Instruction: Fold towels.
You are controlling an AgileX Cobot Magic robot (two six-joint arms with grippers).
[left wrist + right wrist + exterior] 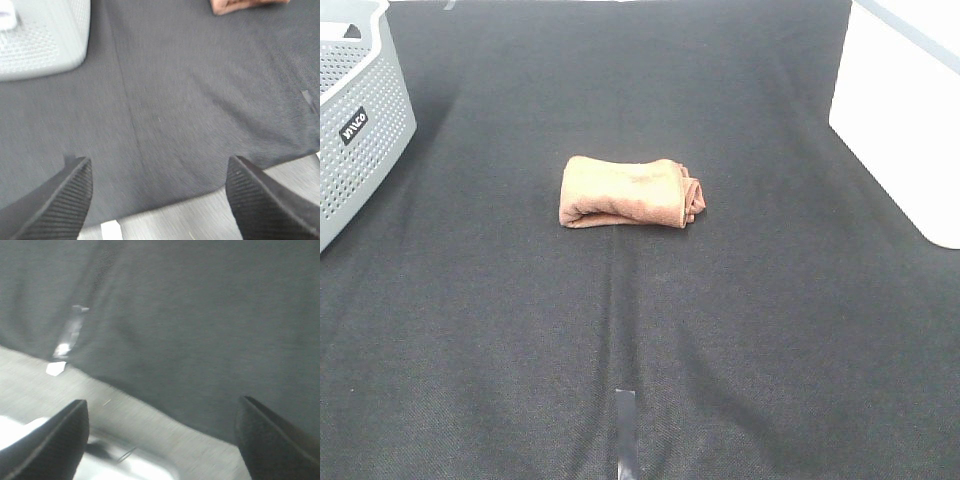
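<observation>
Your left hand [159, 200] hangs released over the dark cloth-covered tabletop [190, 110], with the reddish-tan fuzzy towel [245, 5], already a compact folded bundle, well ahead of it. Your right hand [162, 440] is likewise spread wide near the tabletop's edge, the towel out of its view, so both look parked clear because the fold seems finished.

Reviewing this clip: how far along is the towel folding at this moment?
Done: the brown towel lies folded into a compact bundle mid-mat. In hand: nothing; the left claw and right claw are both open and empty, away from the towel. Left: no other towel shows; the grey basket's contents are hidden.
</observation>
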